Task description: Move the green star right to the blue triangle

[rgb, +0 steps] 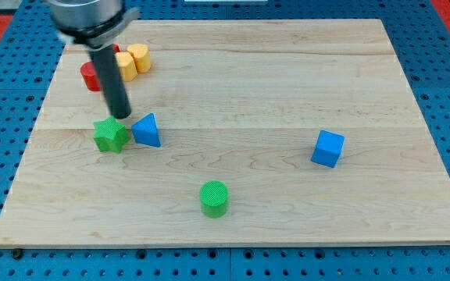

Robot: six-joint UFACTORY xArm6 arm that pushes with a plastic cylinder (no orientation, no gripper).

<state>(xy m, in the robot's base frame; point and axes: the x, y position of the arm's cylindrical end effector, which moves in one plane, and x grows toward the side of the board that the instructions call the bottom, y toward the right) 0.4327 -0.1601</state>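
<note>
The green star (110, 136) lies on the wooden board at the view's left. The blue triangle (147, 130) sits just to its right, almost touching it. My tip (120, 115) is the lower end of the dark rod, just above the star's top edge and to the upper left of the triangle. The rod comes down from the view's top left.
A red block (91, 76) and two yellow blocks (133, 61) sit at the top left, partly behind the rod. A green cylinder (214, 198) stands at the bottom middle. A blue cube (327, 148) is at the right. The board (248, 86) lies on a blue pegboard.
</note>
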